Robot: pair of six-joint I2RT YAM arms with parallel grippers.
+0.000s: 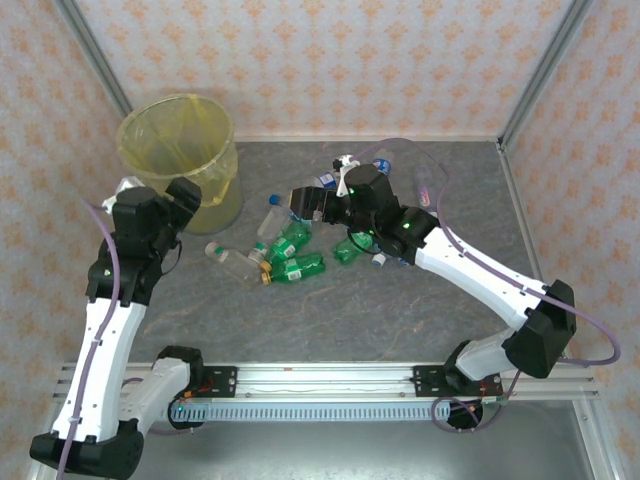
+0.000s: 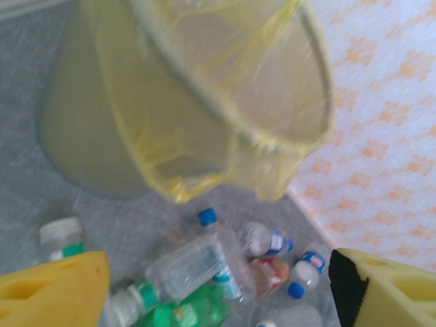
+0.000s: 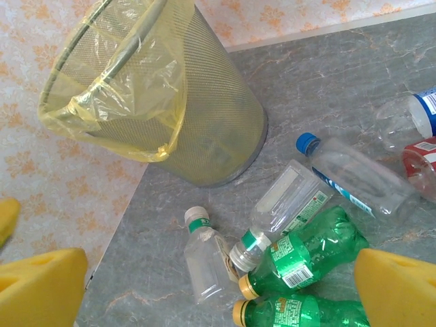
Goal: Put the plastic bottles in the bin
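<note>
The bin [image 1: 180,150], a mesh wastebasket lined with a yellow bag, stands at the table's back left. Several plastic bottles lie in a pile [image 1: 292,252] at mid-table, clear and green ones. My left gripper [image 1: 188,198] hangs open beside the bin's near side, holding nothing; its wrist view looks across the bin's rim [image 2: 225,102] to a clear bottle [image 2: 184,266] and a red-orange labelled one [image 2: 269,272]. My right gripper [image 1: 302,200] hovers open over the pile, above two green bottles [image 3: 306,252] and a small clear bottle [image 3: 208,262]. Its yellow fingers [image 3: 41,289] hold nothing.
More bottles lie behind the right arm near the back wall [image 1: 345,165] and at the right [image 1: 424,185]. A blue-capped clear bottle [image 3: 354,174] lies right of the bin's base. Patterned walls and metal posts enclose the table [image 1: 350,320].
</note>
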